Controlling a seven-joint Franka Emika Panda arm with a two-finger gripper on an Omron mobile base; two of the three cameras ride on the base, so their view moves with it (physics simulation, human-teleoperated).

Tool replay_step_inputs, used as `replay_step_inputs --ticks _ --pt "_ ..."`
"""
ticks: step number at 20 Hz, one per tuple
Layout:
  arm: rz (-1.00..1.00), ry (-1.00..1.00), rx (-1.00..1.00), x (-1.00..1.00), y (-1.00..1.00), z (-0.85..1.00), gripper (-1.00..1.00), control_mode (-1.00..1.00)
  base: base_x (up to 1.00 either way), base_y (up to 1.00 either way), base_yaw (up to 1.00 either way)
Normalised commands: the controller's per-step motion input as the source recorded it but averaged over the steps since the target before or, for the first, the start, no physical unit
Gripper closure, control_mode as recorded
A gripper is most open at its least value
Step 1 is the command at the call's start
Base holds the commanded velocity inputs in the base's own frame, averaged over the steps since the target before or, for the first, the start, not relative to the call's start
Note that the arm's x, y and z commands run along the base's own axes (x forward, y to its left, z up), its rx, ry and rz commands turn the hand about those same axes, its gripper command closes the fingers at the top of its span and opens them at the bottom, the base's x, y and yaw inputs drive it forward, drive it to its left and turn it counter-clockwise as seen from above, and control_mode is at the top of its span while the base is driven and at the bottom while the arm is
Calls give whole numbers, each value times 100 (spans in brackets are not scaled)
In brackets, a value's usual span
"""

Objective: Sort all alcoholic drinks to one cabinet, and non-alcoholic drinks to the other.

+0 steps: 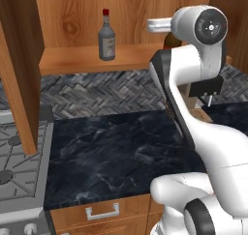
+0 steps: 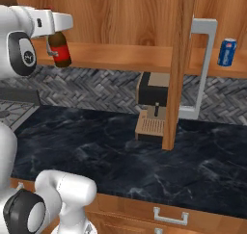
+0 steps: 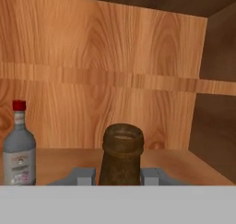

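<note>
Beer bottle (image 2: 61, 50) sits upright in the gripper (image 3: 119, 176), clamped by the neck between both fingers and carried into the cabinet, bound, I'd guess, for the shelf (image 1: 77, 60) near the liquor bottle (image 3: 19, 147) standing left of the gripper.

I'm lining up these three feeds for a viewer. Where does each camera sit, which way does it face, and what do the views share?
Left base view: behind the arm on its left, facing the counter and cabinet shelf; the white arm fills its right.
Right base view: behind on the right, facing the same counter; the arm rises at its left, hand shut on the beer bottle.
Hand view: on the hand, facing into the cabinet; fingers flank the bottle's mouth.
Shared: the liquor bottle shows in left base and hand views.
</note>
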Motion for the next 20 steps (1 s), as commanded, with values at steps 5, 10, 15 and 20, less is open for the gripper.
replay_step_inputs --ticks 5,10,15,20 --pt "0 0 0 35 0 0 100 -100 0 0 0" --pt "0 0 0 38 0 0 100 -100 0 0 0" --pt "1 0 0 33 0 -3 100 -100 0 0 0" --pt "1 0 0 26 0 -11 100 -100 0 0 0"
